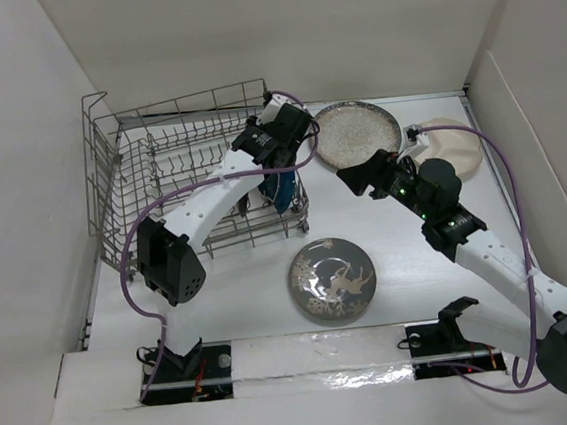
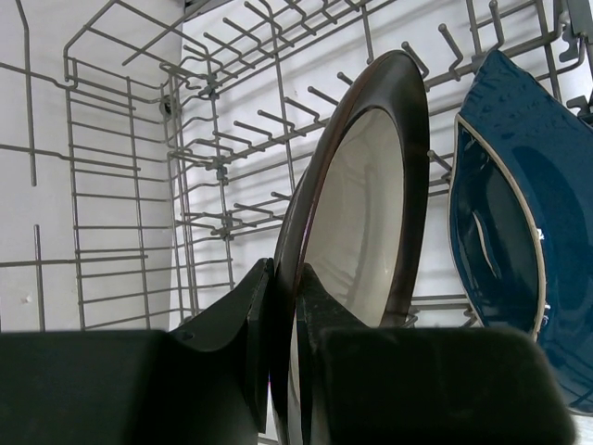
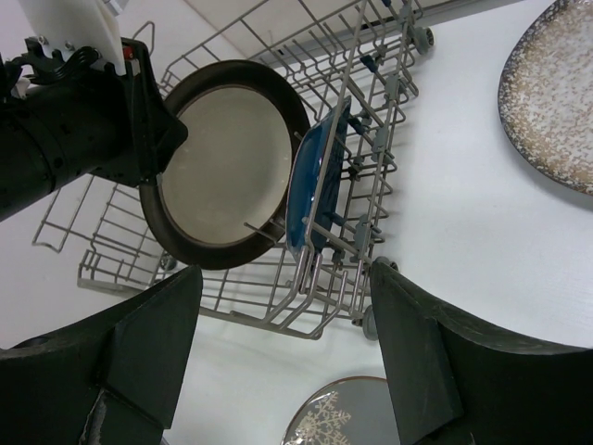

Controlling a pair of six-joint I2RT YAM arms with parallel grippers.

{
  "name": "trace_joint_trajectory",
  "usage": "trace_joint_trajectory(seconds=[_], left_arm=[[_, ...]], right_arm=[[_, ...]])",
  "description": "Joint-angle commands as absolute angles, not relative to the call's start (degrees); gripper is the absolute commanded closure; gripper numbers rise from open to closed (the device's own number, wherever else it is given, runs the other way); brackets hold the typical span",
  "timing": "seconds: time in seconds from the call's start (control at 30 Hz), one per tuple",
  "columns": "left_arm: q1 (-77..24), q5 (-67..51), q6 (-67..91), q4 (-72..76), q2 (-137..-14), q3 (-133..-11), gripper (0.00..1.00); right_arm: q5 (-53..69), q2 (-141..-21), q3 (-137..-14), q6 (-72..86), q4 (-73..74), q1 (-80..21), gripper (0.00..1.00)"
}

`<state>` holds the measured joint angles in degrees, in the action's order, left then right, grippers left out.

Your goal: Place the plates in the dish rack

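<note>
My left gripper [image 1: 276, 155] is shut on the rim of the cream plate with a dark brown rim [image 2: 363, 209], holding it on edge inside the dish rack [image 1: 157, 154], just left of the dark teal-blue plate [image 2: 505, 232]. The teal plate stands between tines at the rack's right end [image 1: 284, 192]. The right wrist view shows both plates [image 3: 227, 158] [image 3: 315, 181]. My right gripper [image 1: 360, 177] is open and empty, hovering right of the rack. The speckled beige plate [image 1: 356, 132], the cream divided plate [image 1: 461, 145] and the grey reindeer plate [image 1: 332, 280] lie flat on the table.
The rack [image 3: 389, 56] fills the back left, its raised handle at the far left corner [image 1: 95, 98]. White walls enclose the table on the left, back and right. The right arm reaches partly over the divided plate.
</note>
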<state>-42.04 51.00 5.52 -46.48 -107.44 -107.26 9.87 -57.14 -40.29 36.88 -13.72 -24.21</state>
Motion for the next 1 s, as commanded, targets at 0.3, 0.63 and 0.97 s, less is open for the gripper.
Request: trace_joint_trajectory(seconds=[0.3, 0.63, 0.97], left_arm=[[-42.4, 56.9, 6.9, -51.1, -108.1, -131.0, 1.0], [-42.4, 54.2, 14.3, -53.3, -106.6, -127.2, 1.0], [-43.5, 63.3, 17.7, -57.9, -106.5, -125.9, 1.0]], right_arm=[[9.7, -58.2, -40.1, 36.4, -17.1, -25.3, 0.22], [9.1, -59.1, -40.3, 36.1, -17.1, -25.8, 0.22], [9.3, -59.1, -40.3, 36.0, -17.1, -25.8, 0.22]])
